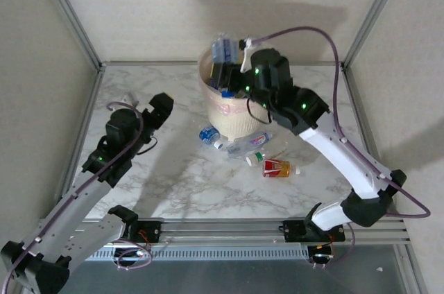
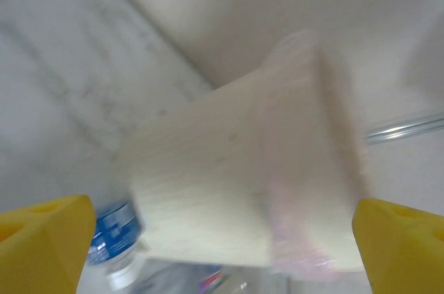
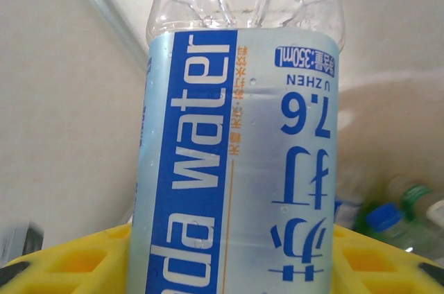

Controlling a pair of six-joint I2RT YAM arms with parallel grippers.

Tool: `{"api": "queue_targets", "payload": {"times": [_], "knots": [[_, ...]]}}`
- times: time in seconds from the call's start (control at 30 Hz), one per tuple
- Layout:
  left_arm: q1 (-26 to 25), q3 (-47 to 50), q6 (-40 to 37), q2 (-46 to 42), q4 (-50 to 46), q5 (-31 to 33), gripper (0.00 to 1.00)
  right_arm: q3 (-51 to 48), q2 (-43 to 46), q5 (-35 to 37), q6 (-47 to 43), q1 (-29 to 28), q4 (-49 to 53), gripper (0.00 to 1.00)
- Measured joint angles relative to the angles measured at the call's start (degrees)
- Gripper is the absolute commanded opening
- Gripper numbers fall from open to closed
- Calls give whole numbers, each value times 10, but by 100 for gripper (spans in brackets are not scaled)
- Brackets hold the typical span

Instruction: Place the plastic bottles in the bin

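Bin (image 1: pixel 223 115) stands far-centre on the table (image 1: pixel 173 183), close to the back wall (image 1: pixel 139 3). Some bottles (image 3: pixel 386 219) already lie inside. Right gripper (image 1: pixel 227 72) is clamped on a water bottle (image 1: pixel 222 48) above the rim, not yet dropped. About four loose bottles (image 1: pixel 250 147) lie at the bin's near foot, beneath the right arm. Left gripper (image 1: pixel 162 105) hangs spread and empty, left of the bin. Judgement: partly done. Open marble lies near-left; frame posts (image 1: pixel 69 13) crowd the far corners.

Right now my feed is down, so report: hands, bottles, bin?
Left hand open, empty, facing bin. Right hand shut on soda water bottle over bin. Several bottles loose on table beside bin. No obstruction seen.
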State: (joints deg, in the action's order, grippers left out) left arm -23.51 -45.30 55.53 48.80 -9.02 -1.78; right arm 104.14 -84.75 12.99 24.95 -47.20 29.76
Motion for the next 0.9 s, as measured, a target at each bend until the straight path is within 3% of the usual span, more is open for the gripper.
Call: {"api": "queue_targets", "payload": {"times": [0.3,0.5,0.67,0.9], "knots": [[0,34,2,6,-16,-17,92,60,-127,-20,-39,104,23,56],[0,51,2,22,-8,-22,93,78,-175,-21,-66,109,40,75],[0,67,11,43,3,-30,93,78,-173,-15,-75,108,44,84],[-1,69,28,82,30,-34,90,36,-99,1,-73,103,43,82]]}}
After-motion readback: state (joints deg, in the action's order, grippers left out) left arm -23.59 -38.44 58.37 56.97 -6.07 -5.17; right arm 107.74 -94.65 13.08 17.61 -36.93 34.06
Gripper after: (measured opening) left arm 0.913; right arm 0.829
